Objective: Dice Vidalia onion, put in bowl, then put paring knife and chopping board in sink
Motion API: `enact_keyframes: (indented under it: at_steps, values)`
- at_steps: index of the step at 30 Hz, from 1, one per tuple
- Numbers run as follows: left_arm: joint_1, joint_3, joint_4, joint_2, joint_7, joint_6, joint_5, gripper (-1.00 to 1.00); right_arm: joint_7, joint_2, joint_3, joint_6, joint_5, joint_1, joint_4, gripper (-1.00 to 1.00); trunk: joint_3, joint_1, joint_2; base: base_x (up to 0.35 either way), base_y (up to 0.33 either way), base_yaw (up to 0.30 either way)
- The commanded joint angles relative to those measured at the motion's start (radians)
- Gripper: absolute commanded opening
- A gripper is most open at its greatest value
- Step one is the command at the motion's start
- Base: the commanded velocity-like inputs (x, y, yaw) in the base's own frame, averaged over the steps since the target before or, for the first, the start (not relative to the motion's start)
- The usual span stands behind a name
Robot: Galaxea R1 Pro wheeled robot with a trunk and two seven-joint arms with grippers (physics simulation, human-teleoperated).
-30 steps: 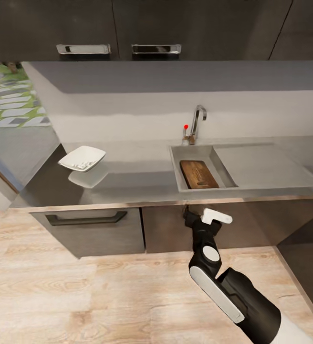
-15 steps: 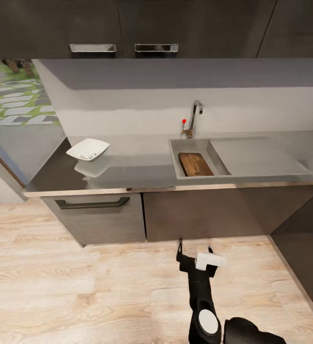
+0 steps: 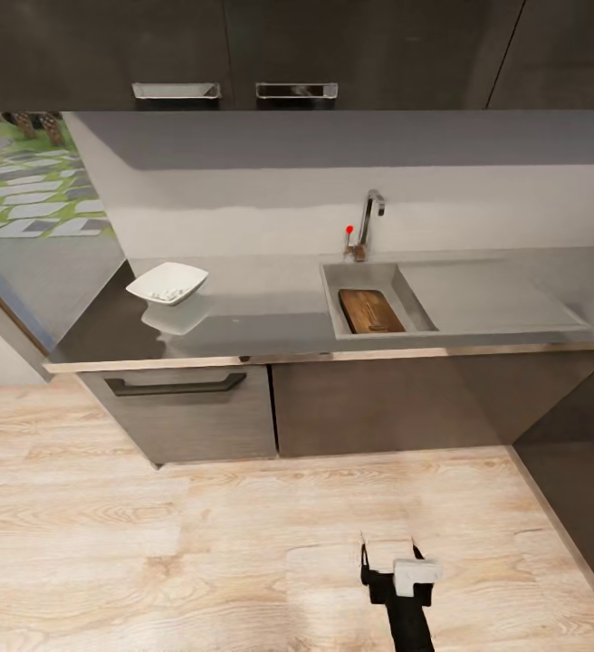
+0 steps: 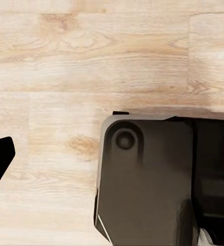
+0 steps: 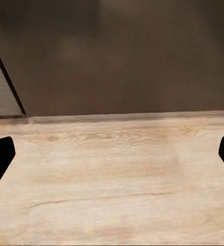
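Wooden chopping board (image 3: 370, 311) lies in sink (image 3: 333, 303).

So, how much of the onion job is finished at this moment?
Mostly done. The bowl on the countertop holds small white pieces, seemingly the diced onion. The chopping board lies in the sink. The right tool is open, empty, low over the floor. The knife's place cannot be told.
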Motion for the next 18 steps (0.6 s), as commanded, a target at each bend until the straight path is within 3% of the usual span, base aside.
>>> enact_keyframes:
  at_steps: [1,4,13,18]
  values:
    - [-0.001,0.001,-0.025,0.001,0.002,-0.001,0.002,1.0,0.279,0.002,0.018,-0.026,-0.189,-0.002,0.115,1.0,-0.002,0.001,-0.002,0.0,0.0,0.0]
    - [-0.002,0.002,-0.013,0.01,0.003,-0.001,0.006,1.0,0.435,0.003,0.02,-0.031,-0.339,-0.002,0.174,1.0,-0.002,0.001,-0.002,0.0,0.0,0.0]
    - [-0.002,0.005,0.01,0.018,0.003,-0.001,0.007,1.0,0.46,0.004,0.02,-0.031,-0.419,-0.002,0.219,1.0,0.001,0.001,-0.002,0.0,0.0,0.0]
    - [-0.002,0.006,0.018,0.021,0.003,-0.002,0.007,1.0,0.462,0.004,0.021,-0.031,-0.432,-0.002,0.221,1.0,0.008,0.001,-0.002,0.0,0.0,0.0]
